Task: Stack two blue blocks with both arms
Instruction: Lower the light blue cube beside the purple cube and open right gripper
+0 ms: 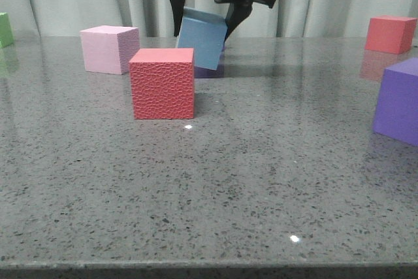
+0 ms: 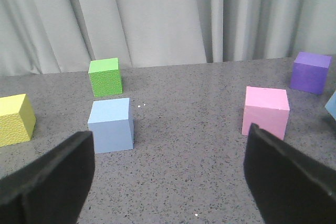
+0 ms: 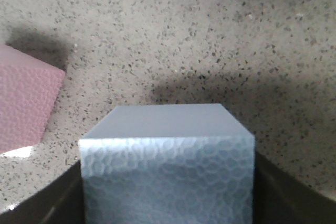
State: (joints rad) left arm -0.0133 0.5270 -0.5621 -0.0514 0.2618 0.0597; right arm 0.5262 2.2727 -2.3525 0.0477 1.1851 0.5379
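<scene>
Grey speckled stone forms the bench [image 1: 215, 187], with pale curtains hanging behind it. Near the far edge in the front view, the right gripper [image 1: 204, 25] holds one blue block [image 1: 202, 38] tilted and lifted off the bench, its black fingers pressed to either side; the arm above is cut off by the frame. The block's lower corner is hidden behind a red cube [image 1: 162, 83] standing in front, with a pink cube [image 1: 109, 48] just beside that on the left. In the right wrist view the held block fills the lower frame, and the fingertips show only as dark wedges at its sides.

The second blue block [image 2: 110, 125] sits flat on the bench in the left wrist view, near a green cube [image 2: 105, 76] behind it and a yellow cube [image 2: 16, 119] partly cut off. The left gripper [image 2: 168, 174] is spread wide, holding nothing, fingers blurred. A purple cube [image 1: 400, 100] at the front view's right edge is cut off.
</scene>
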